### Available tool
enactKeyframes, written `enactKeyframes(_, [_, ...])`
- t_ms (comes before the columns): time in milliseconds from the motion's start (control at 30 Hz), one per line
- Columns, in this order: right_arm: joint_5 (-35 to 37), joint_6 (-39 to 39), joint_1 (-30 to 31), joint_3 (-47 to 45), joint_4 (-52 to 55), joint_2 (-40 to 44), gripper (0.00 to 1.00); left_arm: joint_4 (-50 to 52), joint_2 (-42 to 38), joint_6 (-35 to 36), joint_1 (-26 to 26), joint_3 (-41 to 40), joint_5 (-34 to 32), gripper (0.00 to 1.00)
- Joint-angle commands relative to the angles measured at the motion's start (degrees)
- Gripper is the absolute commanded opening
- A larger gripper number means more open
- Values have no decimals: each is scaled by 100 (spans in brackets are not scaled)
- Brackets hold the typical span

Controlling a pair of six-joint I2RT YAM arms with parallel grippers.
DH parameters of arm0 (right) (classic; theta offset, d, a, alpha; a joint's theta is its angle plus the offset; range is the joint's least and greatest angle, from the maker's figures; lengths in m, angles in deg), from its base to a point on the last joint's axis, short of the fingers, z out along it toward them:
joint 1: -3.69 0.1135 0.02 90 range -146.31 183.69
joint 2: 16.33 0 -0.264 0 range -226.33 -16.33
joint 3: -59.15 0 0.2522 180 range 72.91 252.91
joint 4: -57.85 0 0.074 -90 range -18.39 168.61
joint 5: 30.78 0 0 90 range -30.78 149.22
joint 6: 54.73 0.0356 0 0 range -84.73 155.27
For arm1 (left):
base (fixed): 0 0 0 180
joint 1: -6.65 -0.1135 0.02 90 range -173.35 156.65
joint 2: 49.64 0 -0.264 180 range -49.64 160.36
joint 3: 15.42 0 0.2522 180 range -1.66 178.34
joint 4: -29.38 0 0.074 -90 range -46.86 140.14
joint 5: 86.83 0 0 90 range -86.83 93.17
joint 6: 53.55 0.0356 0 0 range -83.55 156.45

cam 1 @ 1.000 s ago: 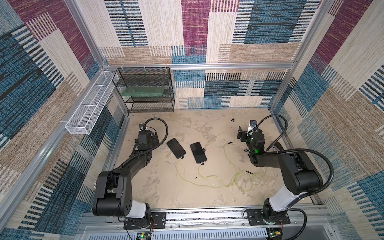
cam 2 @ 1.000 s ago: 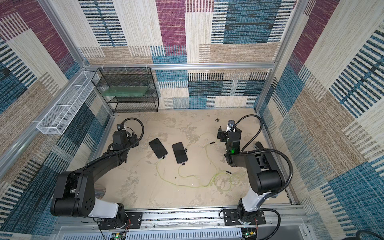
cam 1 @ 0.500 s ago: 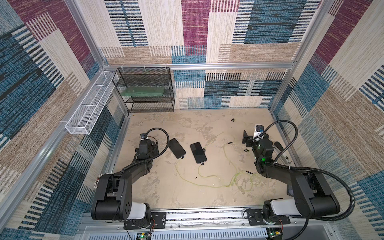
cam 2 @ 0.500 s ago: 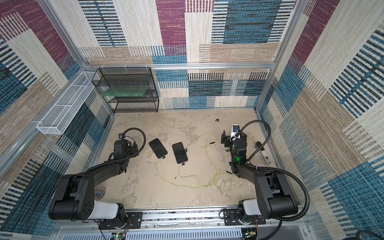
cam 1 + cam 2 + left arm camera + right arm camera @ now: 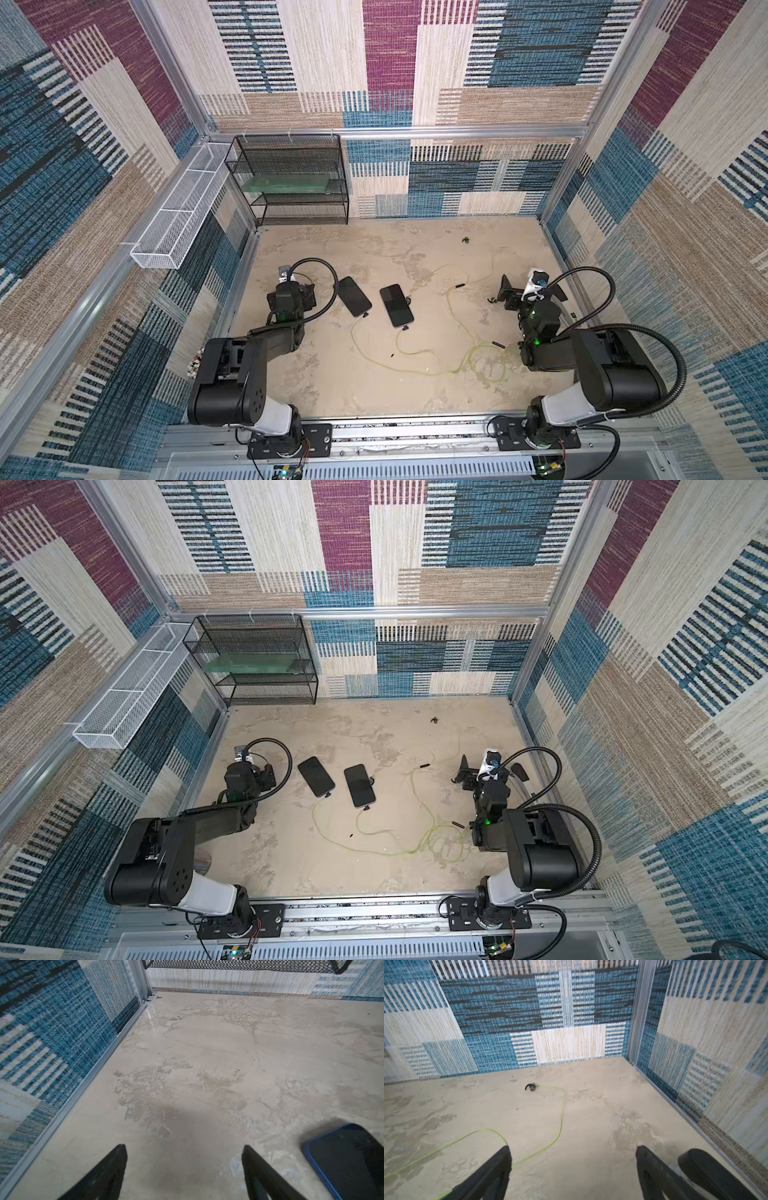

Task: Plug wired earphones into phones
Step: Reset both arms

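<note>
Left hand [image 5: 184, 1147]: fingers apart, empty, low over counter [image 5: 370, 399] near left wall. Left phone [image 5: 354, 296] just beside it, right phone [image 5: 397, 305] next, both flat, black plug at each near end. Earphones [image 5: 562, 1105] loop rightward across counter. Right hand [image 5: 573, 1147]: fingers apart, empty, cable running beneath.

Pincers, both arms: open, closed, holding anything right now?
Left pincer: open, holding nothing.
Right pincer: open, holding nothing.
</note>
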Motion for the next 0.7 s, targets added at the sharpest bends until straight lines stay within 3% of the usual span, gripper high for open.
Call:
enactKeyframes(0, [-61, 61, 41, 118, 96, 118, 95, -273, 47, 154, -1, 24, 229, 87])
enactKeyframes(100, [-23, -70, 105, 71, -160, 16, 95, -461, 19, 223, -6, -122, 453, 85])
enactKeyframes(167, [16, -27, 118, 125, 35, 69, 95, -1726, 315, 348, 4, -576, 449, 86])
enactKeyframes(233, [30, -43, 134, 130, 24, 60, 95, -882, 121, 214, 8, -347, 436, 86])
enactKeyframes(267, [42, -44, 136, 135, 20, 56, 95, -1405, 266, 289, 10, -469, 390, 96])
enactKeyframes(333, [52, -55, 153, 139, 41, 58, 95, -888, 116, 207, 13, -356, 424, 97])
enactKeyframes(400, [60, -56, 162, 151, 59, 50, 95, -1312, 241, 266, 8, -450, 391, 99])
enactKeyframes(467, [66, -73, 169, 165, 84, 50, 95, -936, 141, 220, 13, -358, 416, 100])
enactKeyframes(667, [129, -74, 204, 218, 155, 27, 95, -1041, 169, 231, 13, -372, 412, 100])
